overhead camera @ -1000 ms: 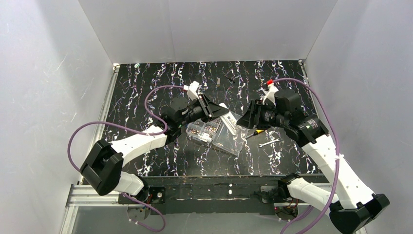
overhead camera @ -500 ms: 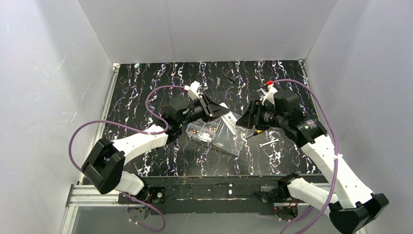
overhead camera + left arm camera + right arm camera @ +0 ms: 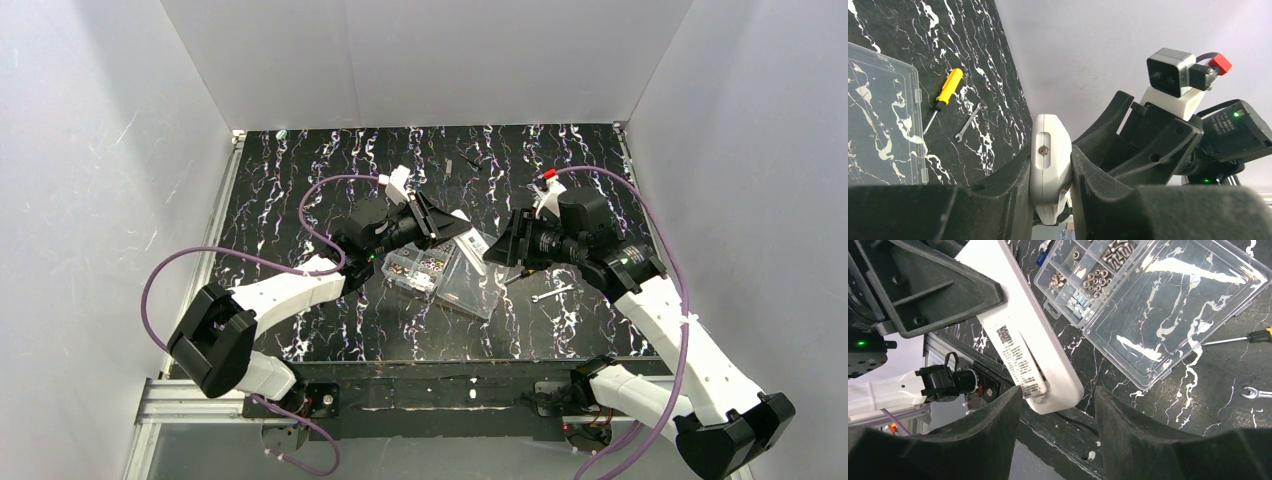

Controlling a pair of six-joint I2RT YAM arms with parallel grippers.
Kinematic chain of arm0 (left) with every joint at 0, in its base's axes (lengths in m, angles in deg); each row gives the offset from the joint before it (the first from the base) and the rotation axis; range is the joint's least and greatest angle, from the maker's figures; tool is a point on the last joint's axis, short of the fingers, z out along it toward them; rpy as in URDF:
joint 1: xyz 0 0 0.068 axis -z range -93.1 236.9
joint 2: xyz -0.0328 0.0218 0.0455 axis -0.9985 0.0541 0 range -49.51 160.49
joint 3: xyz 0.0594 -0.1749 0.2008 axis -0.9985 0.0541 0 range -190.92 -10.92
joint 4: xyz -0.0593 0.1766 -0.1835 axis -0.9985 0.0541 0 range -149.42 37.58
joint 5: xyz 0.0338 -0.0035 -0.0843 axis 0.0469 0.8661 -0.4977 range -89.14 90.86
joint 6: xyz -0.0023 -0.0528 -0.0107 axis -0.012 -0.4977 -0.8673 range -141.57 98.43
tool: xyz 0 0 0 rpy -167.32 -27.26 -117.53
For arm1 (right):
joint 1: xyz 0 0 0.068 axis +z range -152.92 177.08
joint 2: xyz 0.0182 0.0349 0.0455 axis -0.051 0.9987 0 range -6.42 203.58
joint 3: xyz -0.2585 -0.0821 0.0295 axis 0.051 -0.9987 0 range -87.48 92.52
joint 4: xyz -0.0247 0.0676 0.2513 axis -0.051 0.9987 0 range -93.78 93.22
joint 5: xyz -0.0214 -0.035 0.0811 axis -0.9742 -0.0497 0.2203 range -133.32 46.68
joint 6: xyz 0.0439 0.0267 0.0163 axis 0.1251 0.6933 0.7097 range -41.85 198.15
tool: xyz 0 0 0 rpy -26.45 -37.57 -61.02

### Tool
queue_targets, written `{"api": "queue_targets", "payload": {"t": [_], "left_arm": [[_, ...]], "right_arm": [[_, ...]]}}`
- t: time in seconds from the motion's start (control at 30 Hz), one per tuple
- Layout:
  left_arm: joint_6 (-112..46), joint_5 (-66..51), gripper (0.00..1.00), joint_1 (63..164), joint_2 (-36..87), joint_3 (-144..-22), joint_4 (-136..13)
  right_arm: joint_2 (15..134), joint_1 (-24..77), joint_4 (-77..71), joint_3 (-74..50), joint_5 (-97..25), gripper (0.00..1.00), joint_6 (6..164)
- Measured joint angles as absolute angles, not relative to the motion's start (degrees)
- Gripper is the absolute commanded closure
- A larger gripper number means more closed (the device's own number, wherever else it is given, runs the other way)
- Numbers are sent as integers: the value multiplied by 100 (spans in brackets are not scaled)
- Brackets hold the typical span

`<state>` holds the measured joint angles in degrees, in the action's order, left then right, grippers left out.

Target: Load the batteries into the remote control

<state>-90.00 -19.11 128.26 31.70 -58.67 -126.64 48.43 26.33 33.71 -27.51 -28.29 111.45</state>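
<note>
- Progress looks early: no battery shows anywhere, and whether the remote control [image 3: 1018,325] has its compartment open cannot be told. All the loading seems left to do.
- The left gripper [image 3: 432,222] is clamped on the remote control, holding it off the surface [image 3: 300,180] above the clear organiser box [image 3: 1168,335], centre.
- The right gripper [image 3: 1055,400] has its jaws apart, flanking the remote's free end and gripping nothing.
</note>
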Motion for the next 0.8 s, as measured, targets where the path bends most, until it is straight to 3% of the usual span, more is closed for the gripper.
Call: {"api": "queue_targets", "payload": {"t": [0.8], "left_arm": [[-9057, -1869, 100, 12822, 3268, -5906, -12659]], "right_arm": [[4913, 2629, 3220, -2924, -2991, 38, 11129]]}}
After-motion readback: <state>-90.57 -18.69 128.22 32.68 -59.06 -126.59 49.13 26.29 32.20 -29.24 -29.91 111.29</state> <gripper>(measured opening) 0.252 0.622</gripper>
